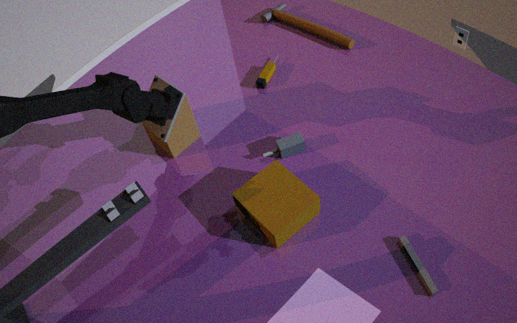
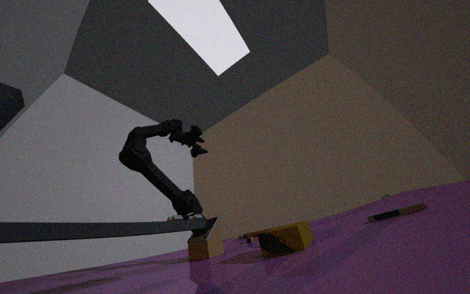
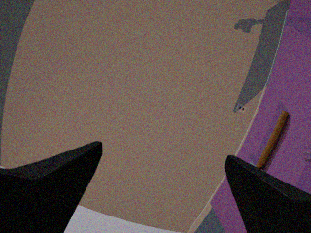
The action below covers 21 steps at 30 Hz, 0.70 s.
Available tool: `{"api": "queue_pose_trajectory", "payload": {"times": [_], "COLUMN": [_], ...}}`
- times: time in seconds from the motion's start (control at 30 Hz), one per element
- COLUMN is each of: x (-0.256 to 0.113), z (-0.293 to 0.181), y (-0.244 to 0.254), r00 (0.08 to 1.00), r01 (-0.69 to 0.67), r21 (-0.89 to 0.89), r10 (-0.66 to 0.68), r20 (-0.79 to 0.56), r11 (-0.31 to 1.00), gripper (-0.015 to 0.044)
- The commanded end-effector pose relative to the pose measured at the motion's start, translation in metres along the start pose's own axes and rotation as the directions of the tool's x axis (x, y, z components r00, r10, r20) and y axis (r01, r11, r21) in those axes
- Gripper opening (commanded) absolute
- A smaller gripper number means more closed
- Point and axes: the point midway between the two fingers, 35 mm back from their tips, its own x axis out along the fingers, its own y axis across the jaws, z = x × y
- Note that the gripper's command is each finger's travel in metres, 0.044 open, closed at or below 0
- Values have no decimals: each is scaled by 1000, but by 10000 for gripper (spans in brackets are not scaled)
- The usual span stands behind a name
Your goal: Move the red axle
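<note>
Matte black angular arm with chunky rounded joints and tapered, pointed black fingers.

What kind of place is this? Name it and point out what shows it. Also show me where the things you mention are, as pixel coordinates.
Probably a workshop-like room with a robot work area: a hammer (image 1: 314, 29) (image 3: 273, 141) and what looks like a yellow-handled screwdriver (image 1: 268, 72) lie on the purple surface, and a black arm (image 1: 68, 104) (image 2: 157, 178) stands on an angled mount.
</note>
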Motion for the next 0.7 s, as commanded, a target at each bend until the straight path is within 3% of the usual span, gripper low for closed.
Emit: {"api": "queue_pose_trajectory", "payload": {"times": [0.0,0.2,0.37,0.53,0.67], "x": [45,97,125,136,135], "z": [32,82,114,140,151], "y": [-39,-109,-179,-256,-318], "r00": [979,882,747,570,411], "r01": [198,470,635,696,656], "r21": [-151,-302,-424,-569,-692], "r10": [-190,-450,-654,-819,-912], "r20": [69,138,123,67,-10], "r11": [969,829,646,438,303], "gripper": [440,440,440,440,440]}}
